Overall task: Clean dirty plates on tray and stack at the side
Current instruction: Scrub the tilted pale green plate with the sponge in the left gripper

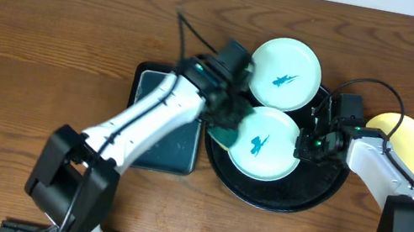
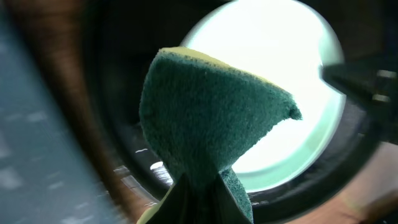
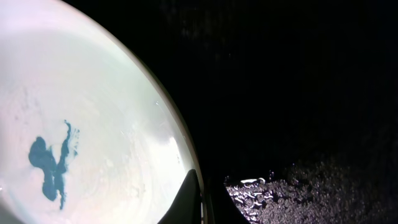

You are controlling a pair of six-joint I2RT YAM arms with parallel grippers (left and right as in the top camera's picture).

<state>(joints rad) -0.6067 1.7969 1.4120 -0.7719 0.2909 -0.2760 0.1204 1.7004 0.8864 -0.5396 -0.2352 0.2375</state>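
A bluish-white plate (image 1: pixel 264 143) with a teal smear lies on the round black tray (image 1: pixel 322 192). My right gripper (image 1: pixel 304 146) is shut on its right rim; the right wrist view shows the fingers (image 3: pixel 200 200) pinching the plate's edge (image 3: pixel 93 124). My left gripper (image 1: pixel 223 123) is shut on a green-yellow sponge (image 2: pixel 211 118) and holds it at the plate's left edge, green side up. A second smeared bluish-white plate (image 1: pixel 285 72) sits at the tray's back rim. A pale yellow plate (image 1: pixel 407 144) lies on the table to the right of the tray.
A smaller dark rectangular tray (image 1: pixel 163 147) lies left of the round tray, partly under my left arm. The wooden table (image 1: pixel 32 42) stretches to the left and back. The tray's surface shows wet droplets (image 3: pixel 311 193).
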